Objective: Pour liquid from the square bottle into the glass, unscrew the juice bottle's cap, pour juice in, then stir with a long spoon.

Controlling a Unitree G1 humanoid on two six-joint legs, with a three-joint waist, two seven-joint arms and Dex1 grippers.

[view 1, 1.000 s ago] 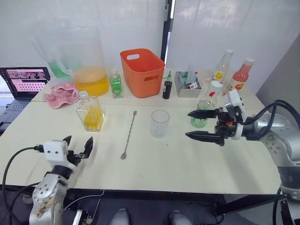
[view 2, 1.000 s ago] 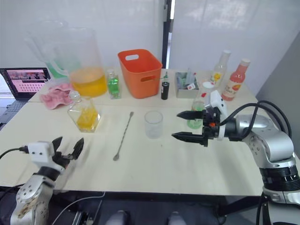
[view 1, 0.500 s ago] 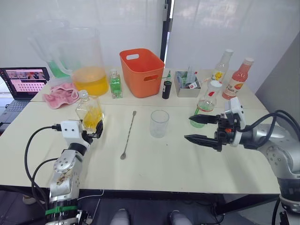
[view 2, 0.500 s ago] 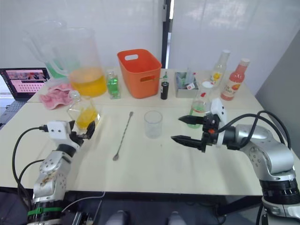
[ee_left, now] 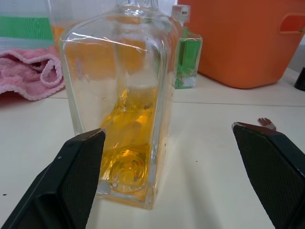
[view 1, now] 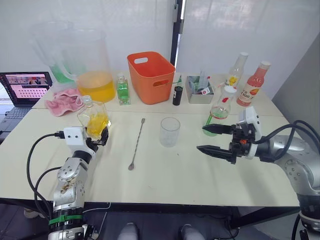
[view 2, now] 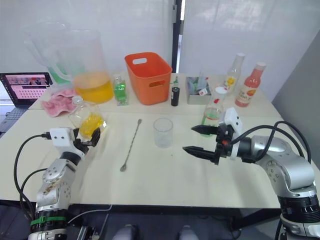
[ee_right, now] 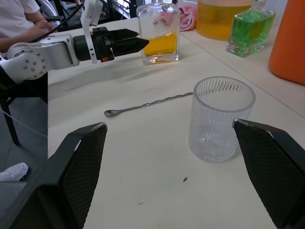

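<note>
Square bottle (view 1: 94, 119) stands upright on the desk (view 1: 175, 175) at 10 o'clock from the glass (view 1: 170, 131), liquid (ee_left: 128, 157) filling its lower part. Left hand (view 1: 98, 138) is wide open, one finger (ee_left: 78, 167) against the bottle's face (other finger well clear). Juice bottle (view 1: 220, 111) at 3 o'clock; label not legible. Pink bottle (view 1: 250, 90) reads "100". Right hand (view 1: 216, 139) is wide open, empty.

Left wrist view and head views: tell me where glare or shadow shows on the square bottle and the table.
Left wrist view: bright streaks of glare run across the square bottle, and it casts a soft shadow on the table. Left eye view: the glass and long spoon throw only faint shadows; light is even.
</note>
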